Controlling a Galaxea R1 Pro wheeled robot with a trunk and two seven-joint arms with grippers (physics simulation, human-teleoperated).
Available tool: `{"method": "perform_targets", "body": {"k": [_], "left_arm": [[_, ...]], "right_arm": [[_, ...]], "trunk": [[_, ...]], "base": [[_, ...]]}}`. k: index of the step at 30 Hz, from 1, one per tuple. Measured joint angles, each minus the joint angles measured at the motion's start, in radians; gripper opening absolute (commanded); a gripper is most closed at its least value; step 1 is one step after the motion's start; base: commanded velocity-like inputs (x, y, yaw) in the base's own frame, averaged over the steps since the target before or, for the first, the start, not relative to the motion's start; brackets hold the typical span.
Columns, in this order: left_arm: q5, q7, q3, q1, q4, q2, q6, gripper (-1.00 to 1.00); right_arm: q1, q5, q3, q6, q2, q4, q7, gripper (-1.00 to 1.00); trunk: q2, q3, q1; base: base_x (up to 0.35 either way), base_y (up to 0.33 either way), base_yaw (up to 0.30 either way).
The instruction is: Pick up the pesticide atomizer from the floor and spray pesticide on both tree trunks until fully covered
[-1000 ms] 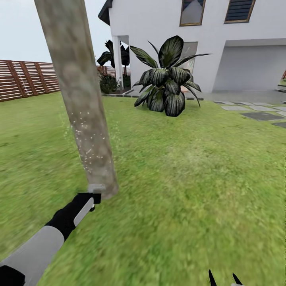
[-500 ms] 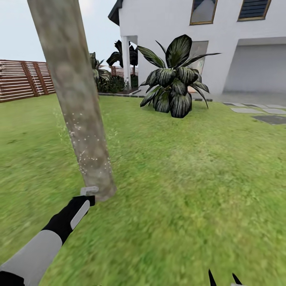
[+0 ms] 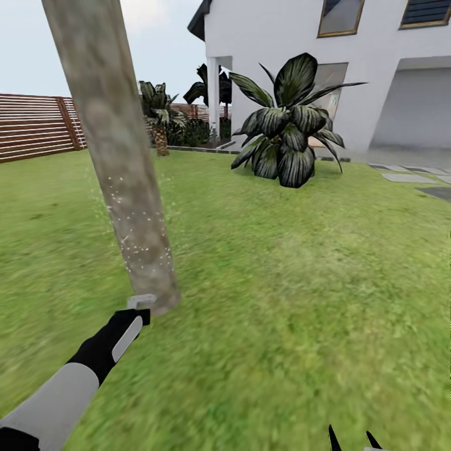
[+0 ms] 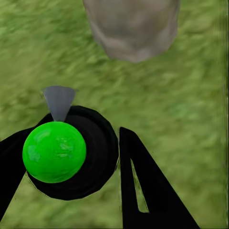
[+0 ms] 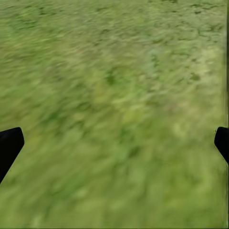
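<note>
Atomizer [image 4: 54, 151] clamped in left gripper [image 4: 71, 157]; one trunk [image 3: 119, 169]; right gripper [image 5: 114, 143] spread empty

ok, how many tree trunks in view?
1. The trunk stands left of centre on the grass, leaning slightly, just ahead of the left claw; its base also shows in the left wrist view. A second tree may be out of frame.

The trunk [image 3: 119, 163] stands on the lawn [image 3: 282, 282] at near left. The bush [image 3: 285, 125] is farther right, before the house [image 3: 300, 37]. The fence [image 3: 34, 125] runs far left; stepping stones [image 3: 407, 177] lie far right.
</note>
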Motion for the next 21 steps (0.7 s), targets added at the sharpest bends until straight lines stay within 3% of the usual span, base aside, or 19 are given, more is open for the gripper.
{"method": "perform_targets", "body": {"k": [4, 16, 21], "left_arm": [[0.0, 0.0, 0.0, 0.0, 0.001, 0.0, 0.0, -1.0], [0.001, 0.001, -0.001, 0.0, 0.001, -0.002, -0.001, -1.0], [-0.008, 0.001, -0.002, 0.0, 0.037, -0.046, -0.004, -1.0]], "right_arm": [[0.0, 0.0, 0.0, 0.0, 0.0, 0.0, 0.0, 1.0], [0.0, 0.0, 0.0, 0.0, 0.0, 0.0, 0.0, 1.0], [0.0, -0.001, 0.0, 0.0, 0.0, 0.0, 0.0, 1.0]], "trunk": [[0.0, 0.0, 0.0], [0.0, 0.0, 0.0], [0.0, 0.0, 0.0]], "base": [[0.127, -0.274, 0.116], [0.05, -0.274, 0.272], [0.068, -0.207, 0.18]]}}
